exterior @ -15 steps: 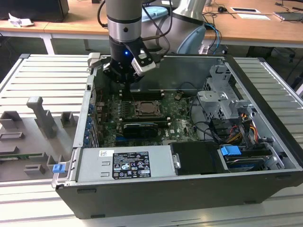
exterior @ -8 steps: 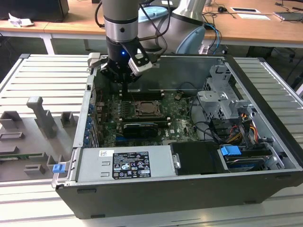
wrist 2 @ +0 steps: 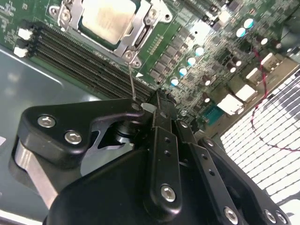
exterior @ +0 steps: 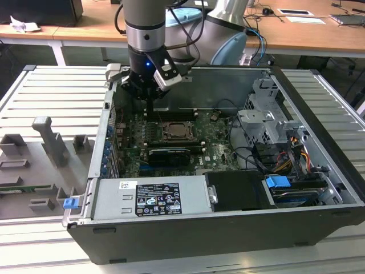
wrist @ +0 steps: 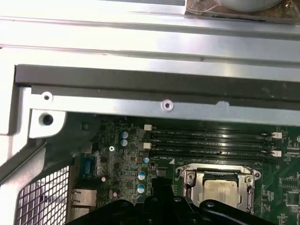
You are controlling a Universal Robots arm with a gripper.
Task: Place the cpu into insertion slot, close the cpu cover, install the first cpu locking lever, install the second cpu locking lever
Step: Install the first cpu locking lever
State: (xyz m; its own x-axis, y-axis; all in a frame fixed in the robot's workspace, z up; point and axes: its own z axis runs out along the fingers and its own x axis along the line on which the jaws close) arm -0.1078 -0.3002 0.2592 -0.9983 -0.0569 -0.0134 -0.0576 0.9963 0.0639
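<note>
The cpu [wrist 2: 108,18] lies in the insertion slot [exterior: 166,136], at the upper left of the second wrist view. The cpu cover [wrist 2: 139,38] is down over its edges, which should keep it seated. The gripper [wrist 2: 159,100] looks closed, and its tip meets a thin upright locking lever [wrist 2: 132,79]. Whether it pinches this wire, I cannot tell.

Your arm [exterior: 144,23]: a silver-grey cylinder ending in a black wrist with 1 blue light [exterior: 147,63], a pale grey camera block [exterior: 168,75] alongside, black cables [exterior: 183,31] looping behind. Your gripper [wrist 2: 158,99]: matte black links, silver hex screws [wrist 2: 168,192], a bright metal band [wrist 2: 28,173].
</note>
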